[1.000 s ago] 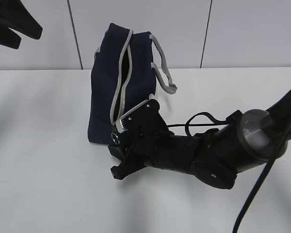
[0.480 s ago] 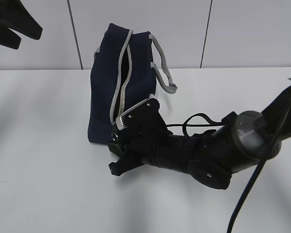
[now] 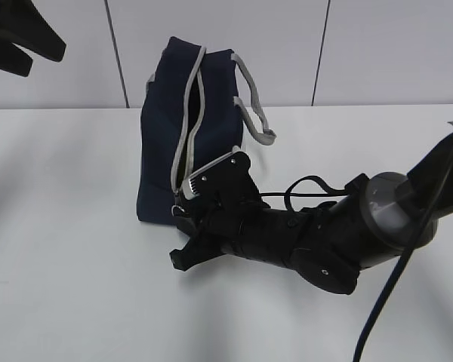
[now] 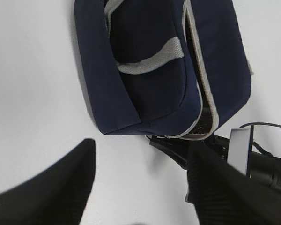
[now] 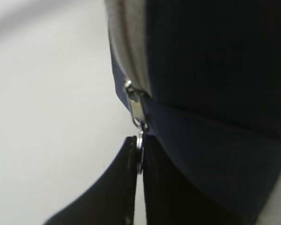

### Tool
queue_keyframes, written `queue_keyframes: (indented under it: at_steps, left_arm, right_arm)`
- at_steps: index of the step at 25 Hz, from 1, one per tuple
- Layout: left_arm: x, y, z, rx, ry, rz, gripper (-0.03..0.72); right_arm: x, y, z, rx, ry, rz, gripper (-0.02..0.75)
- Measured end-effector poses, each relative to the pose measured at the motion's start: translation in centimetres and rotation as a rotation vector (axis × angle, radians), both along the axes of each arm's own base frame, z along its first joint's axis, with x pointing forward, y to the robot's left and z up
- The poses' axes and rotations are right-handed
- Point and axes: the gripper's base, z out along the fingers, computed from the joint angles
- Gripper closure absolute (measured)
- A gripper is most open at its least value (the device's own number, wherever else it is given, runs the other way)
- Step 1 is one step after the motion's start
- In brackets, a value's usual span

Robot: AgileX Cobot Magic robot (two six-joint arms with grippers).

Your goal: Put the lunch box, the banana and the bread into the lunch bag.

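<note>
Lunch bag [image 3: 189, 136]: one, and the only task item in view, standing on the white worktop [image 3: 60, 286] toward its far edge, left of the middle. The bag's long axis runs from the far edge toward the near edge, and its grey zipper [image 3: 185, 143] curves over the top and down the near end face. One grey handle [image 3: 255, 105] droops on its right side; the left wrist view shows another handle [image 4: 150, 58] across the side panel.

Two claws are visible. The right gripper [image 5: 139, 161] lies low at the bag's near end, directly below the zipper slider, with its jaws pressed together on the small metal ring pull [image 5: 140, 139]. The bag rises just behind and above it.

The left gripper [image 4: 140, 187] hangs well above the worktop's far left corner, apart from the bag, its fingers spread and holding nothing. Seen from its wrist, the bag lies ahead beyond the fingertips.
</note>
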Motion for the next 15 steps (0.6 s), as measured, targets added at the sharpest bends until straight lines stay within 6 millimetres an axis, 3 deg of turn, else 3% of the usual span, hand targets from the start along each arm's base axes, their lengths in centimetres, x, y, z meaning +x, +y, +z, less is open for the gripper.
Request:
queue_keyframes:
  at_steps: [3,15]
  left_arm:
    - [0.0,0.0,0.0,0.000,0.000,0.000,0.254]
    - [0.0,0.0,0.0,0.000,0.000,0.000,0.254]
  right_arm:
    - [0.0,0.0,0.0,0.000,0.000,0.000,0.754]
    - [-0.3,-0.3,1.8,-0.081,-0.006,0.034,0.754]
